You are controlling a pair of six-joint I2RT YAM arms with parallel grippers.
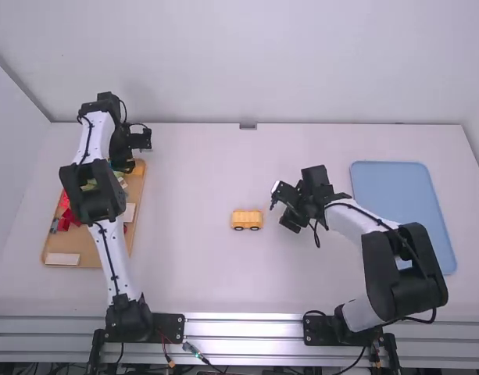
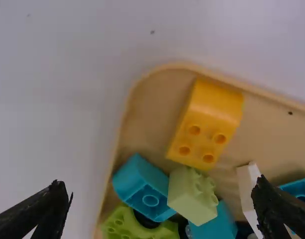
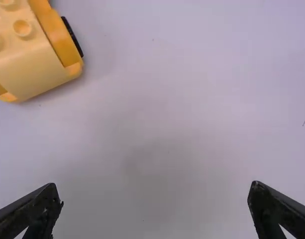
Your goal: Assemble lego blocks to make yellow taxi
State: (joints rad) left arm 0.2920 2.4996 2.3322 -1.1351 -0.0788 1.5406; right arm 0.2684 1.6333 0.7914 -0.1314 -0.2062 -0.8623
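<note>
Part-built taxi (image 1: 246,219): upright on its wheels (image 1: 255,228), on the surface (image 1: 200,281) between the two arms.
Completed: wheeled base (image 3: 71,52) with a pale yellow upper block (image 3: 30,62) mounted on it; top studs (image 3: 23,28) exposed.
Remaining: by judgement, at least one roof part. Rounded yellow block (image 2: 207,124) lies loose in the wooden tray (image 1: 83,248) – the likely candidate.
Progress estimate: past the halfway point; final brick count cannot be told.
Left end effector (image 2: 158,180): fingers wide apart, nothing held; positioned over the far end of the tray.
Right end effector (image 3: 154,183): fingers wide apart, nothing held; near the taxi, not touching.
Adjacent parts: blue block (image 2: 142,184) and pale green block (image 2: 192,194) near the yellow block; apparently not required.
Next operation: lower the left end effector, grip the yellow block by its sides, transfer it to the taxi.
Caution: wheels may roll under pressing force – brace the base before seating the block.
</note>
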